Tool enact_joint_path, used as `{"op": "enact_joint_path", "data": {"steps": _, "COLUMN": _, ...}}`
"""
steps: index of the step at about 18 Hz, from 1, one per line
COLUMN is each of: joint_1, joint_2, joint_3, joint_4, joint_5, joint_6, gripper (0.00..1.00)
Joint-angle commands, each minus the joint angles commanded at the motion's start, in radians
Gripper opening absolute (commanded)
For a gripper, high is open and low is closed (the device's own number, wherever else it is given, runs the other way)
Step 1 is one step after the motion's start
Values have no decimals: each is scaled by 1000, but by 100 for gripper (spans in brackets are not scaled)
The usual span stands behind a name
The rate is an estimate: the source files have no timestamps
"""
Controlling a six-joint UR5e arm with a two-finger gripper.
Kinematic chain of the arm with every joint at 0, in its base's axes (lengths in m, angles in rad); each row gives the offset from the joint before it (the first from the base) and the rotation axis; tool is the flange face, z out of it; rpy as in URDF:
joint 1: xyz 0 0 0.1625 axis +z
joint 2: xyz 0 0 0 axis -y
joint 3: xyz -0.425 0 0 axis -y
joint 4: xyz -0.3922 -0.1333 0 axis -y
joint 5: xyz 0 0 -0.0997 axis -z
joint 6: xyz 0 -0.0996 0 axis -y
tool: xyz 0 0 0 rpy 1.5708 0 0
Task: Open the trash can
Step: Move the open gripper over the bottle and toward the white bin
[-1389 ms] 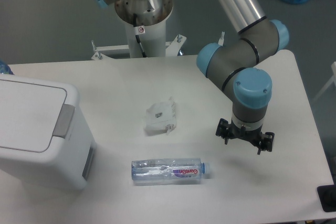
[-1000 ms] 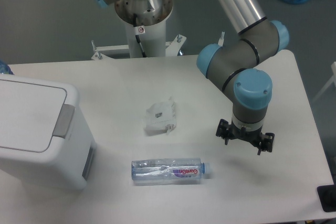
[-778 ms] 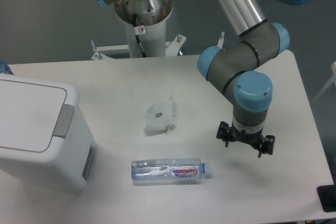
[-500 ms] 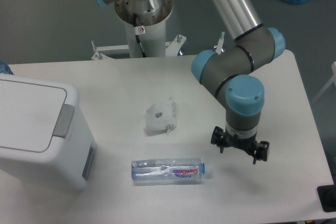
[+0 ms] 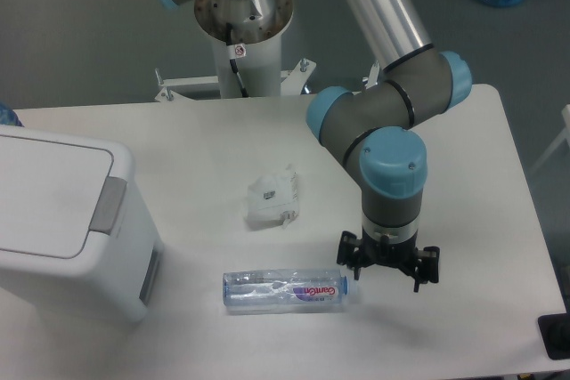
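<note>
The trash can (image 5: 62, 229) is a big white boxy bin at the table's left edge. Its flat lid is down and a grey push tab (image 5: 109, 206) sits on the lid's right side. My gripper (image 5: 386, 266) hangs at the front right of the table, far to the right of the bin and just right of a bottle's cap. The fingers show below the wrist, and they are wide apart. Nothing shows between them.
A clear plastic water bottle (image 5: 283, 289) lies on its side near the front, cap pointing right toward the gripper. A crumpled clear wrapper (image 5: 272, 198) lies mid-table. The arm's base (image 5: 242, 20) stands behind the table.
The arm has swung left and toward the front edge, bringing the gripper near the bottle's cap. The bin, bottle and wrapper have not moved.
</note>
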State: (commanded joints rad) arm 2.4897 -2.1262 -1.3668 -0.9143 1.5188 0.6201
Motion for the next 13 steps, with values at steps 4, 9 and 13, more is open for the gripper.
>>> {"op": "enact_joint_path", "data": {"steps": 4, "joint_1": -15, "joint_2": 64, "joint_3": -5, "joint_4": 0, "joint_5": -83, "joint_6": -126, "gripper": 100}}
{"op": "enact_joint_path", "data": {"steps": 9, "joint_1": -9, "joint_2": 147, "joint_3": -3, "joint_4": -8, "joint_5": -235, "joint_6": -226, "gripper": 100}}
{"op": "enact_joint_path", "data": {"steps": 13, "joint_1": -17, "joint_2": 186, "joint_3": -8, "joint_4": -14, "joint_5": -281, "joint_6": -240, "gripper": 100}}
